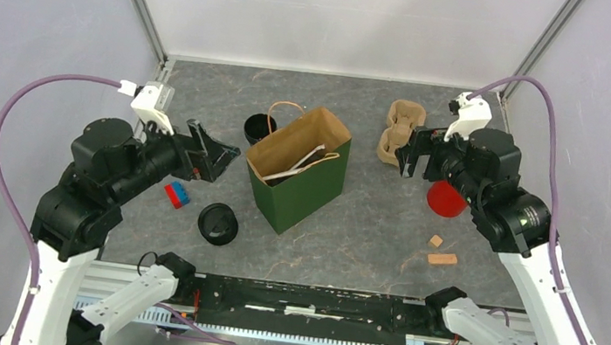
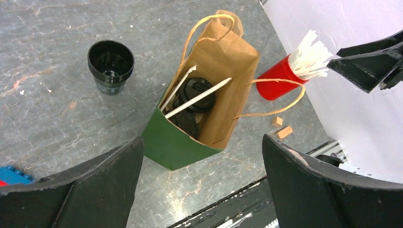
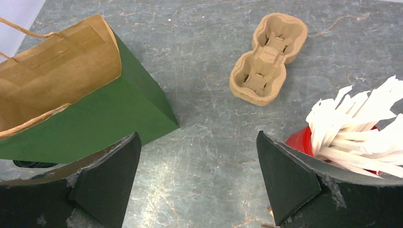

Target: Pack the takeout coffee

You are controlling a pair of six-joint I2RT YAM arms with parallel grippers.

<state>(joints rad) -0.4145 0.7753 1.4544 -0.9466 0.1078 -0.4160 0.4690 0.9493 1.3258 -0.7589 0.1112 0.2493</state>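
Between the wide-spread fingers of the left gripper (image 1: 218, 153), as its wrist camera looks down, stands the tall green paper bag with twine handles (image 2: 178, 142). It is upright with its mouth gaping, which I take to be how it is kept ready for loading from above. Deep inside it lie small black disposable cups with round black lids (image 2: 196, 92), at least two, with thin white sticks (image 2: 214, 89) leaning across them.

The left gripper holds nothing. A loose black cup lid (image 1: 217, 223) sits on the grey tabletop (image 1: 365, 233) just below and slightly ahead of that hand, near a blue and red toy brick (image 1: 177, 195). Another small black cup (image 2: 110, 61) (apparently without a lid) stands beyond the bag's far side, ahead of the same gripper.

The right gripper (image 1: 403, 156) hangs with its jaws apart and empty, the bag well to its left. The red cup stuffed with white paper packets (image 3: 298, 142) is close under its right finger, and the tan moulded-pulp cup carrier (image 3: 266, 59) lies ahead of it. The loose cup and lid are nearer the left hand, so I judge that arm better placed for the next pick.
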